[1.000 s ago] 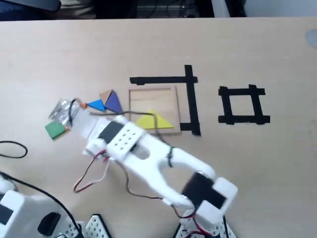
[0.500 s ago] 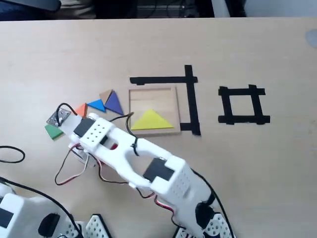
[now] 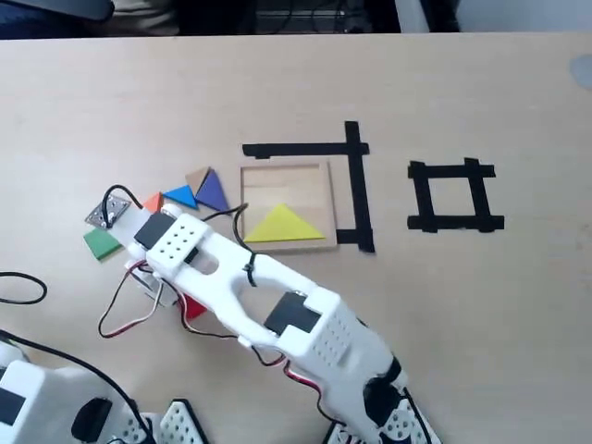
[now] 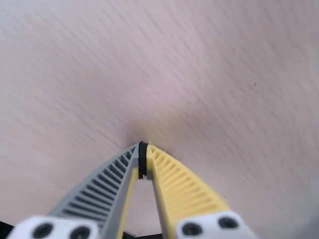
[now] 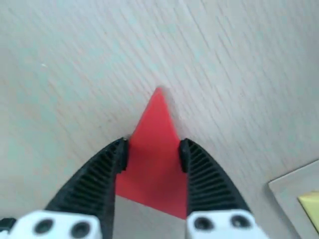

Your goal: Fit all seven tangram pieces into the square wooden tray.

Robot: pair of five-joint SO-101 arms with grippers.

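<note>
My right jaws, the black pair, are closed on the red wooden triangle [image 5: 153, 149]. Their pads press its two slanting edges, and its tip points straight out ahead of them. The piece lies flat on the tabletop [image 5: 75, 59]. My left jaws, grey and yellow, are shut tip to tip on nothing, over bare wood, so this move belongs to the right arm [image 3: 277, 314].

In the high view the red piece shows under that arm. The square wooden tray [image 3: 282, 185] lies beyond it, farther from the arm's base and towards the black tape [image 3: 356, 185]. The yellow wooden triangle [image 3: 280, 225] already lies in the tray against its near wall. I judge the red one must cross that wall and land in the bare part behind.

Half a second ago only a sliver of red showed, closer to the tray; now it sits nearer the arm's base. A second ago the arm lay across the tray's near corner, which is now uncovered.
</note>
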